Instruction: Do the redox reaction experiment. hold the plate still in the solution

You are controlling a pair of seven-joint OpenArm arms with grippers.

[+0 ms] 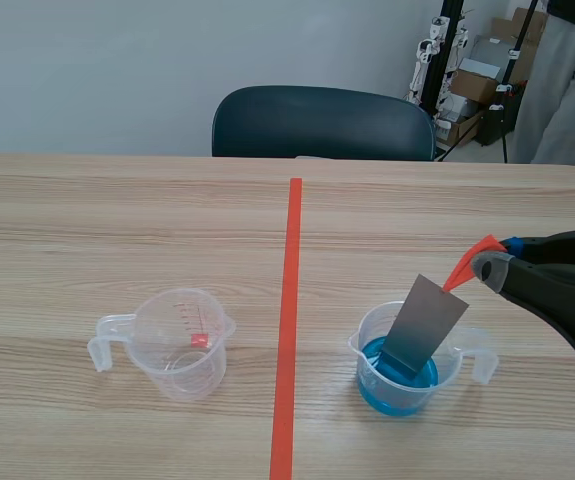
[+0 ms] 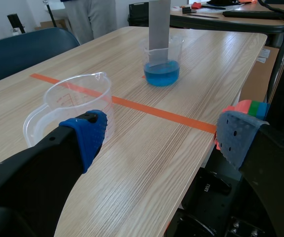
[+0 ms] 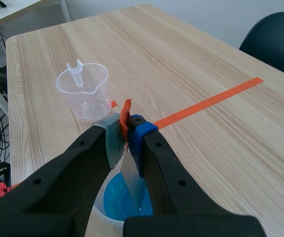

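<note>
A grey metal plate leans in a clear beaker with its lower end in the blue solution. My right gripper is shut on the orange tab at the plate's upper corner. In the right wrist view the gripper pinches that tab, and the plate hangs below into the solution. My left gripper is open and holds nothing, low beside the table's near edge. The plate and blue beaker stand well ahead of it.
An empty measuring beaker stands left of the orange tape line, just ahead of my left gripper's finger. A dark chair is behind the table. A person stands at the back right near some boxes.
</note>
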